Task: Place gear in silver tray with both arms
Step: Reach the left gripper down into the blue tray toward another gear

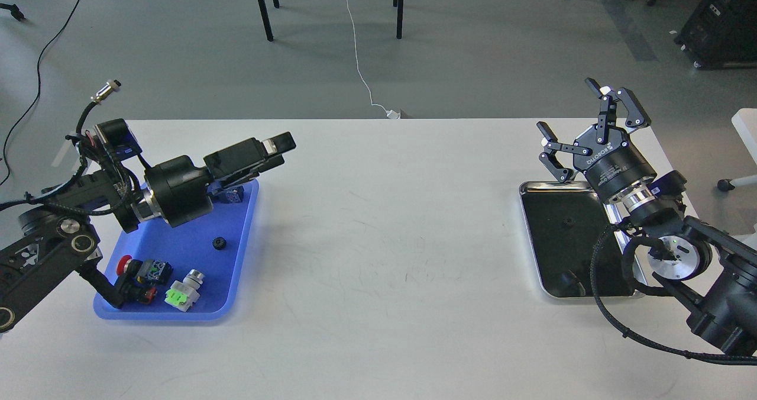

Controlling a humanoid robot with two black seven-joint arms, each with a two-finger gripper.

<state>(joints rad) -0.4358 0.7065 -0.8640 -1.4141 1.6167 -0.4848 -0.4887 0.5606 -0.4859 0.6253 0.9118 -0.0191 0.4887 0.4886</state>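
The gear (220, 244) is a small black toothed wheel lying on the blue plastic tray (177, 240) at the table's left. My left gripper (278, 151) hangs over that tray's far right corner, up and to the right of the gear; it is seen side-on and dark, so its jaws cannot be told apart. The silver tray (562, 246) sits at the table's right, its dark bottom bare. My right gripper (575, 113) is open and empty, pointing up above the silver tray's far edge. The right arm's wrist and cable cover the tray's right rim.
The blue tray also holds a red-button switch (139, 276), a green and white part (184, 290) and a small blue part (234, 194). The white table (384, 240) spans between the two trays. Chair legs and cables lie on the floor beyond.
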